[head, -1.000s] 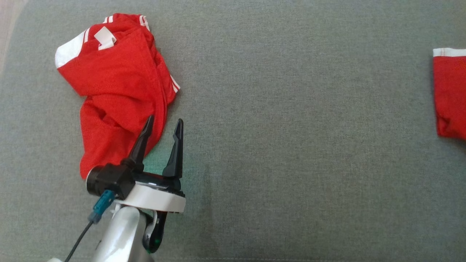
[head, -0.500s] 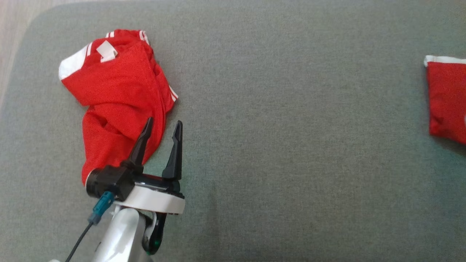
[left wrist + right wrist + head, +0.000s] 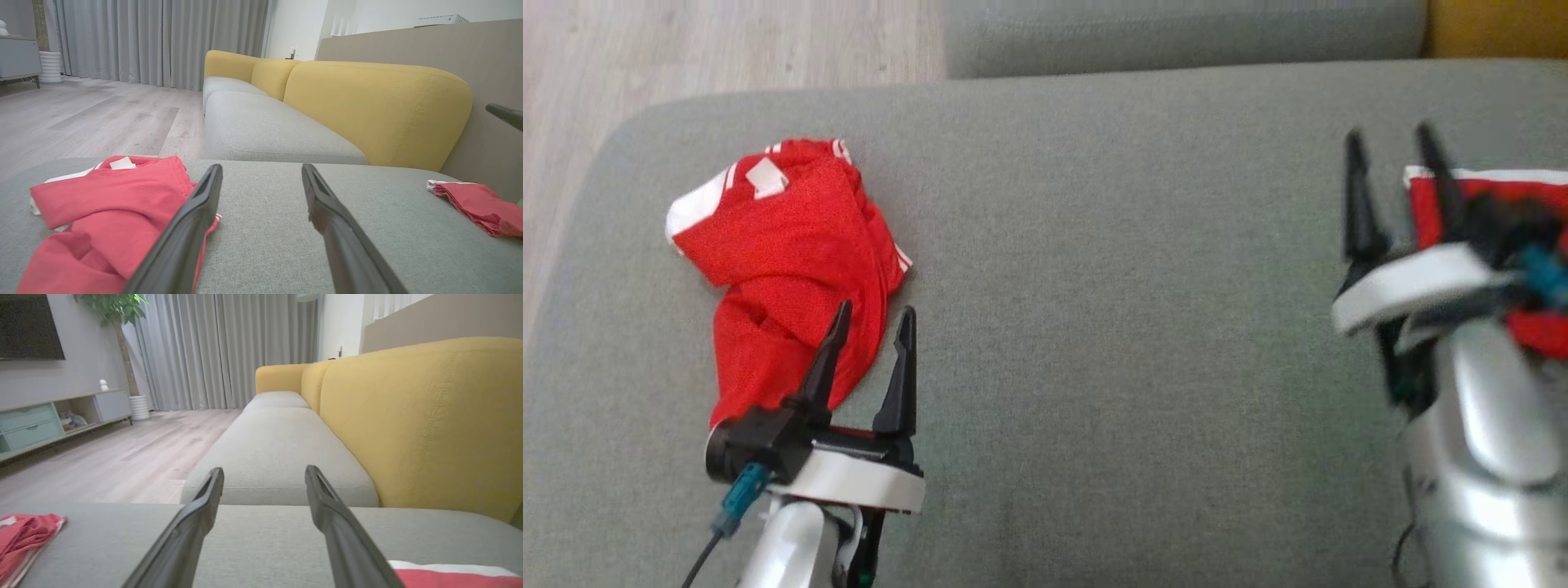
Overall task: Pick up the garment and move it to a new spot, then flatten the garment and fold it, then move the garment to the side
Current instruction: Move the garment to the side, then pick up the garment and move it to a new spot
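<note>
A crumpled red garment (image 3: pixel 784 269) with white stripes and a white label lies bunched on the left part of a wide grey cushion (image 3: pixel 1135 327), close to its rounded far-left corner; beyond that corner is pale wooden floor (image 3: pixel 727 49). The left gripper (image 3: pixel 874 314) sits at the near right edge of this garment, its two dark fingers pointing away from the robot and spread apart, jaws open; its left finger crosses over the garment's lower right edge, while its right finger lies over bare cushion just beside the cloth; bare grey fabric shows between the fingers and nothing is held; whether the left finger touches the cloth cannot be told. Well apart, at the cushion's right side, lies a second red garment (image 3: pixel 1539 335) with a white band along its far edge; the right gripper (image 3: pixel 1390 139) is above it, blurred in the head view, its fingers also parted and empty, jaws open; in the right wrist view the white band and red cloth show at the lower right, under the right finger, with grey cushion between the two fingers. A yellow backrest (image 3: pixel 376 110) rises behind the right end of the cushion, a second grey seat runs on beyond it, and grey curtains (image 3: pixel 204 351) hang at the far end of the room.
</note>
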